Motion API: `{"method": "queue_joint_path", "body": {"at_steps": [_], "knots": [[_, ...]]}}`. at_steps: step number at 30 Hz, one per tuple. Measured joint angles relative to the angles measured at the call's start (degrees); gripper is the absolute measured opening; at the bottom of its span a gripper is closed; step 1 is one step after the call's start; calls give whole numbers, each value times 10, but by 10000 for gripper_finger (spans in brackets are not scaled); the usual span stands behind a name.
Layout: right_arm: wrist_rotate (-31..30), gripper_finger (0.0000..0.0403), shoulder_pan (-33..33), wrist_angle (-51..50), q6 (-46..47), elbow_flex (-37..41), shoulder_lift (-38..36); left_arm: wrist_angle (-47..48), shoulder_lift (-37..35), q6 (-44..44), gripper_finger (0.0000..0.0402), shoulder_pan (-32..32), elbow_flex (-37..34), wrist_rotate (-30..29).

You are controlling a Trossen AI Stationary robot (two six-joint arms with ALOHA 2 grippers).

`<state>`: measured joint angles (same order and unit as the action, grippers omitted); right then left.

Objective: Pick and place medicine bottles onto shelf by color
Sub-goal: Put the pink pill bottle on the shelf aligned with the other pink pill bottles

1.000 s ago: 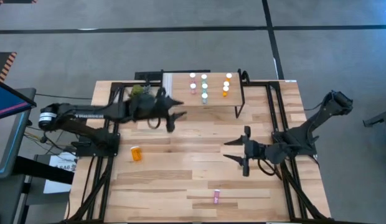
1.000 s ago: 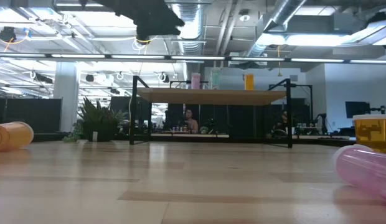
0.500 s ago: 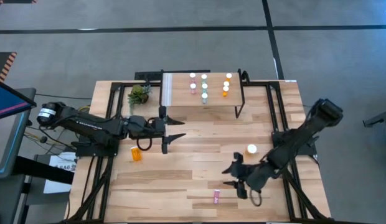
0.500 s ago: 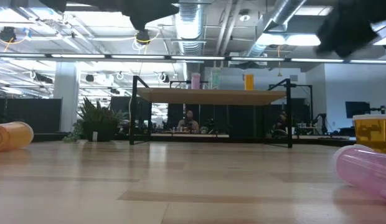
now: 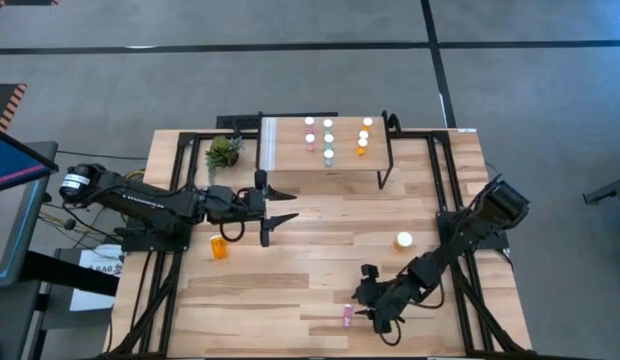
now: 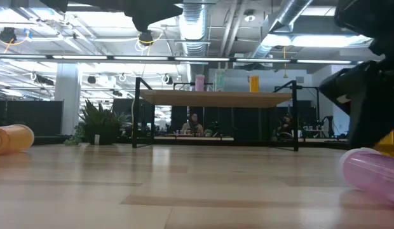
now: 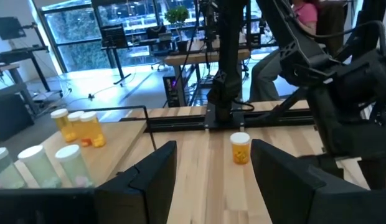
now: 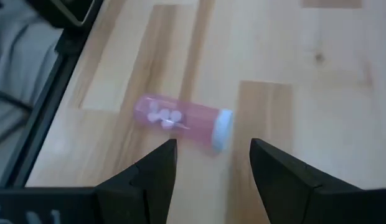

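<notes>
The right gripper hung low over the near part of the table, its two dark fingers spread apart with nothing between them. Just ahead of the fingertips lay a pink bottle on its side, a smooth translucent cylinder with pale pills showing through the wall and a white cap at one end (the wrist view alone showed the pills). From above, the same bottle was only a small pink mark just beside the gripper. In the low view it bulged large and glossy at the edge, with the dark arm looming behind it.

Farther off from that gripper stood an upright orange bottle with a white cap, on the bare light planks.

The left gripper hovered near the shelf, fingers parted and empty. Its wrist view looked past them to that same orange bottle across the table. Beside this gripper lay another orange bottle, tipped over.

On the shelf, a pale wood slab on thin black legs, capped bottles stood in rows: pink, teal and orange. A small green plant sat just beside the shelf's end.
</notes>
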<state>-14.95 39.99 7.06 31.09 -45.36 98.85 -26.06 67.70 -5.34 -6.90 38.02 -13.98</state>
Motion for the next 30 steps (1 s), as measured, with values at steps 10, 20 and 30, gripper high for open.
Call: {"method": "queue_joint_path", "body": {"at_steps": [10,20,30], "knots": [[16,226,1,-19,-181,-24,27,6,3,5,194,0,1,0],[9,226,-11,-95,-329,-73,27,-23,53,3,194,0,5,3],[27,226,-21,-101,-386,-95,58,-18,66,6,194,0,24,37]]}}
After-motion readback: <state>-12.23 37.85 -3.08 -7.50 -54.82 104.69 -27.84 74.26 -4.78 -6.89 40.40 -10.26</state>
